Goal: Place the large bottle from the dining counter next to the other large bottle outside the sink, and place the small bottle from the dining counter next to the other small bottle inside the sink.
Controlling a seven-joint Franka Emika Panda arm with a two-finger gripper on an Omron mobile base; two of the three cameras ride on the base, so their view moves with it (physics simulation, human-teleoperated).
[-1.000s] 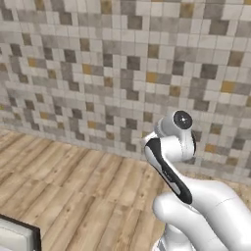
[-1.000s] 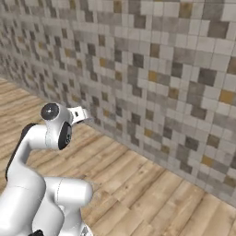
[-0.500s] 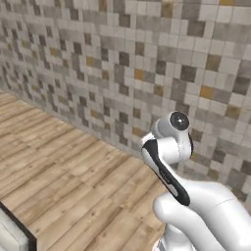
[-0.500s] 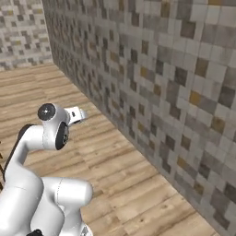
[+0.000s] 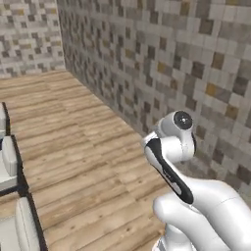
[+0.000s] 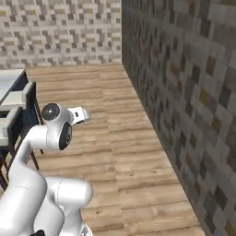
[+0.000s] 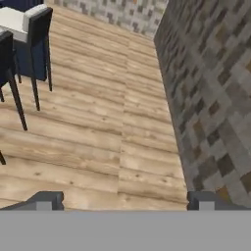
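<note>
Two dark fingers (image 7: 46,201) stand spread wide at the hand view's bottom edge, nothing between them, over plank floor (image 7: 98,122). Mosaic tile wall (image 7: 211,88) runs along 3 o'clock. Dark-legged chairs (image 7: 34,29) at 10 o'clock. No bottle or counter identifiable.

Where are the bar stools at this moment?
The stools stand at the hand view's upper left on the wooden floor, well clear of the mosaic tile wall; they sit at the left edge of both base views.
</note>
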